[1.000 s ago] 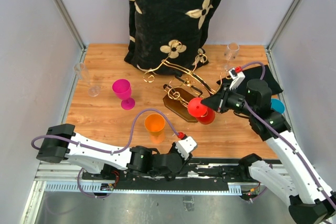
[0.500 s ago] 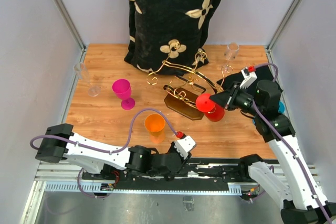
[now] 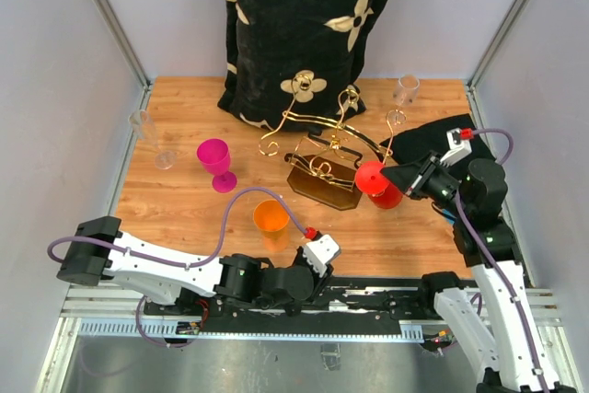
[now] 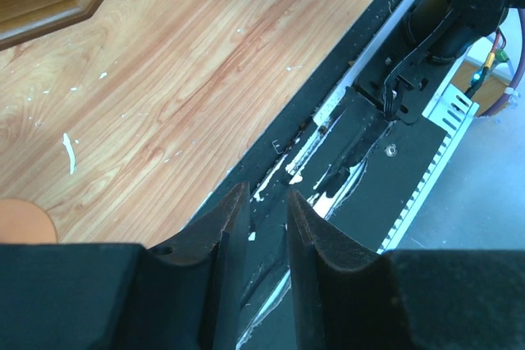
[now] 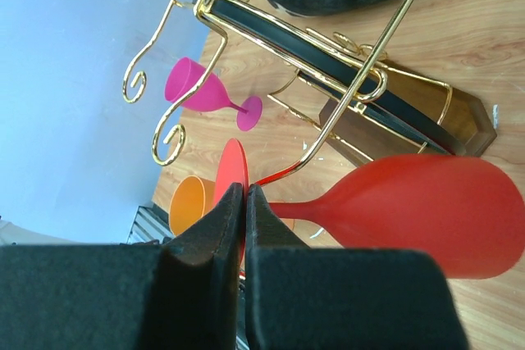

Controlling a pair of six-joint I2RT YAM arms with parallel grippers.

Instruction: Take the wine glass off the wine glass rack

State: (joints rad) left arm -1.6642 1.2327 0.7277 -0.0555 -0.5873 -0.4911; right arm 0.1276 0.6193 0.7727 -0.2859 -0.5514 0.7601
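Red wine glass point(image 5: 410, 206), one, pinched in right claw point(image 5: 245, 194) beside one gold rack point(image 3: 320, 185); left claw point(image 4: 264, 199) ajar.

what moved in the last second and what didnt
The right claw, shut on the red wine glass, has drawn it to the right, away from the wine glass rack, whose wires shifted slightly. Nothing was let go. The left claw, pink glass and orange cup stayed about where they were.
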